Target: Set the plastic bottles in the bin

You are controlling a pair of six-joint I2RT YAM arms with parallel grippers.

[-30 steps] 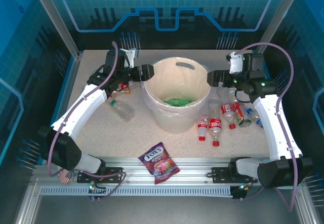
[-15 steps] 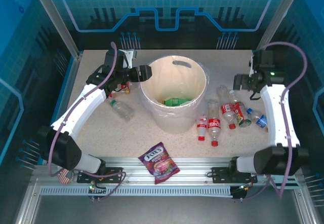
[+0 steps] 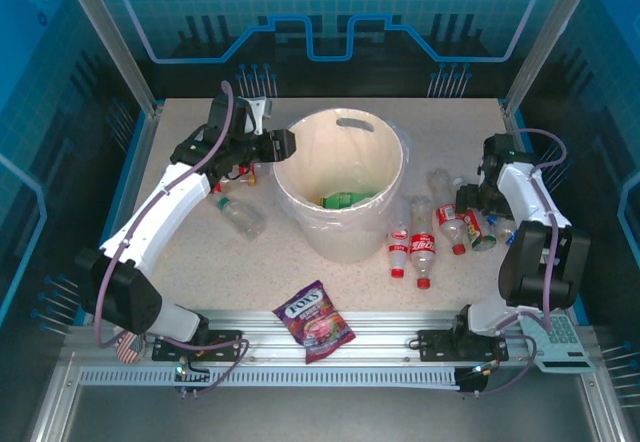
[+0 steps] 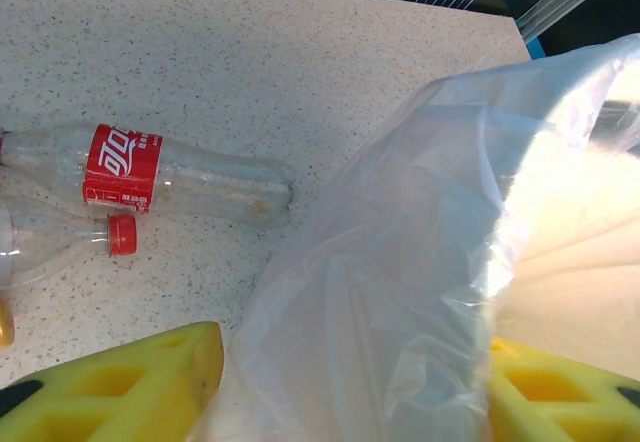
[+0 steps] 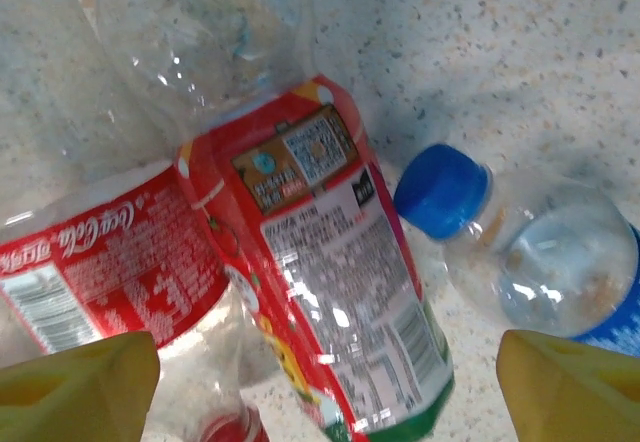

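The cream bin stands mid-table with a green bottle inside. My left gripper sits at its left rim. In the left wrist view that gripper straddles the liner-covered rim, one yellow finger outside and one behind the liner, closed in on it. Right of the bin lie several plastic bottles. My right gripper hangs low over them, open. In its wrist view the gripper spans a red drink can, between a cola bottle and a blue-capped one.
Left of the bin lie a clear bottle and two red-labelled ones under my left arm. A purple candy bag rests near the front rail. Blue enclosure walls and posts ring the table.
My right arm swung away from the bin's right rim and dropped over the bottles, its jaws narrowing slightly. My left jaws closed in on the rim and the bin shifted a little left.
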